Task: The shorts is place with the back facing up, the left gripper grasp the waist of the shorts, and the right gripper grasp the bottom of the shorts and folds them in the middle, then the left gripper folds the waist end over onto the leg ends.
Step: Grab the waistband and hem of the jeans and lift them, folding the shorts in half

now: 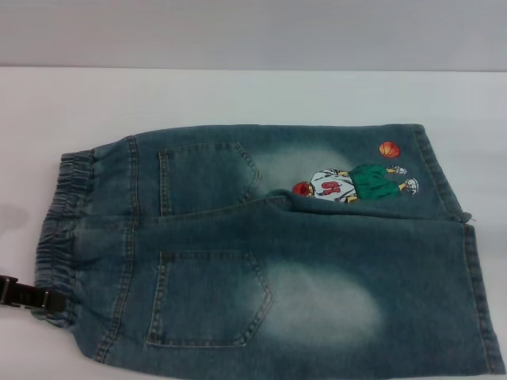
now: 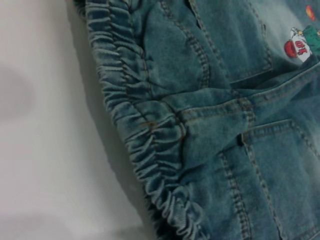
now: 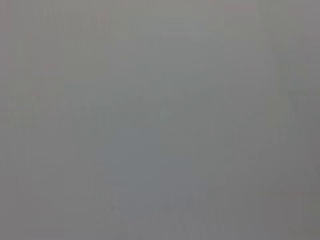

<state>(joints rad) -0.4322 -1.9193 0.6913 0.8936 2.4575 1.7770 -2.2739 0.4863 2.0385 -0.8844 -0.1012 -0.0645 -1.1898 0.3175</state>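
The blue denim shorts (image 1: 269, 253) lie flat on the white table (image 1: 238, 95) with both back pockets up. The ruffled waist (image 1: 63, 229) is at the left, and the leg ends (image 1: 475, 293) are at the right, the far one near the cartoon print (image 1: 356, 184). My left gripper (image 1: 28, 295) shows as a black part at the near end of the waist, touching the band's edge. In the left wrist view the waist (image 2: 145, 135) fills the middle, seen from close up. The right gripper is out of view, and the right wrist view shows only plain grey.
Bare white table surrounds the shorts at the far side and to the left (image 2: 45, 150). The near leg runs to the picture's bottom edge in the head view. A grey wall (image 1: 253, 32) rises behind the table.
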